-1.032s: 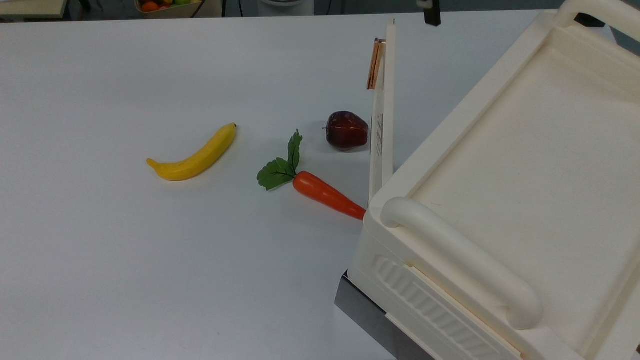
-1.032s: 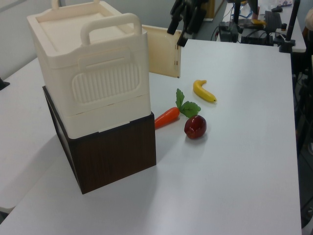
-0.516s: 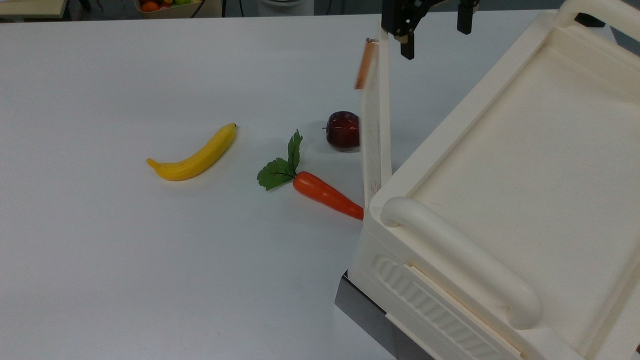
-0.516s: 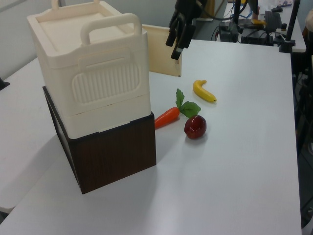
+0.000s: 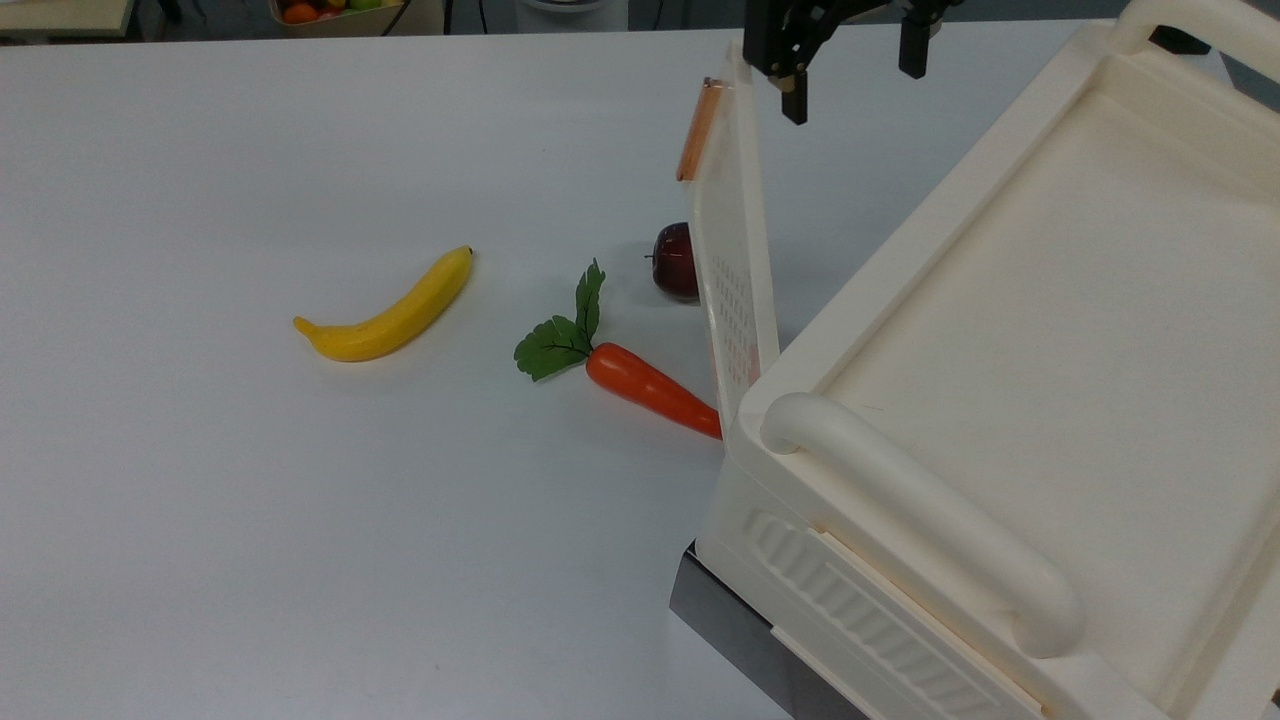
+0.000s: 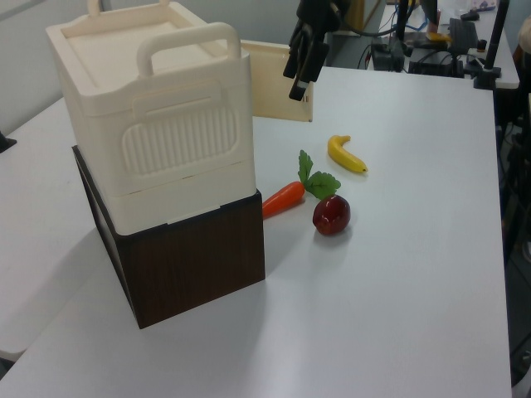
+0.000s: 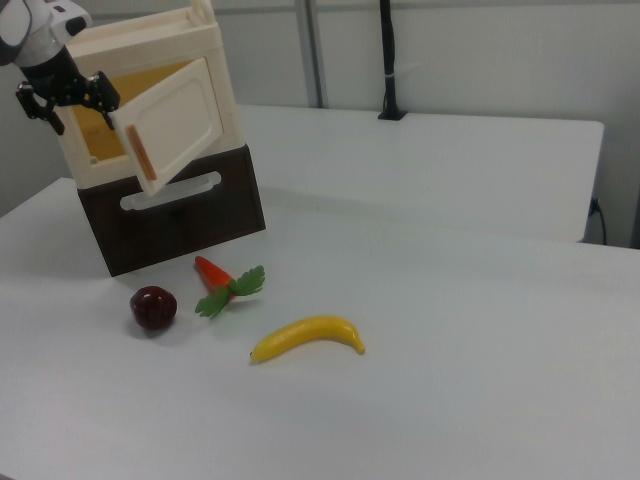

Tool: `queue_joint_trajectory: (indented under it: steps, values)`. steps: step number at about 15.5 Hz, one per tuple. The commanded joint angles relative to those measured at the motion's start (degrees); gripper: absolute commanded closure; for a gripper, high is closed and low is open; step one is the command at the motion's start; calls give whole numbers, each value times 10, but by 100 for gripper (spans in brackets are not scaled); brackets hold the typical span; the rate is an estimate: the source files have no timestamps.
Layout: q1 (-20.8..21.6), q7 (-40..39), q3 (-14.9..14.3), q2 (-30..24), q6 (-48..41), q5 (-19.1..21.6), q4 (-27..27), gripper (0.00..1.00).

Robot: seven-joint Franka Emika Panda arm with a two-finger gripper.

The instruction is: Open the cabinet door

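The gripper (image 5: pixel 850 75) is seen at the far edge of the top view, with its two black fingers (image 5: pixel 795 100) spread wide apart and nothing held between them. In the left view the gripper (image 6: pixel 300 73) is placed just in front of the free end of the cabinet door (image 6: pixel 278 93); whether it touches the panel cannot be told there. In the right view the gripper (image 7: pixel 68 97) hangs at the right view's left, just beside the door's free edge, and its fingers are parted.

The cabinet door (image 5: pixel 733 270) is swung outward from the cream cabinet (image 5: pixel 1010 400), hinged at the cabinet's near corner in the top view. Its copper handle (image 5: pixel 697 130) is seen on the face turned away from the gripper, near the free edge. The gripper is on the inner side of the door, between the panel and the cabinet front.

The right view shows the door's outer face (image 7: pixel 170 125) with its recessed inset and the handle (image 7: pixel 141 155), and also the yellowish inside of the cabinet (image 7: pixel 150 75) behind it. In the left view the ribbed side panel (image 6: pixel 178 137) and the dark wooden base (image 6: pixel 191 265) are shown.

On the white table (image 5: pixel 250 500) are laid a banana (image 5: pixel 385 310), a carrot (image 5: pixel 650 388) with green leaves and a dark red apple (image 5: pixel 675 260); the apple is partly hidden by the door in the top view.
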Motion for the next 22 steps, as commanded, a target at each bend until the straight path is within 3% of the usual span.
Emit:
queue_joint_trajectory:
  steps: [1,6,9,11,15,18,22]
  values:
    - [-14,10,-5,-14,-12,-3,-15,0]
    - [-14,11,-4,-34,-13,-8,-4,0]
    - [-30,37,-6,-20,-26,-51,-14,0]
    - [-42,64,-7,-14,-27,-59,-15,0]
    - [-50,128,-44,-12,-16,-82,-22,0]
    - [-59,120,-69,-6,34,-85,-30,0]
    - [-90,117,-76,20,115,-85,-33,0]
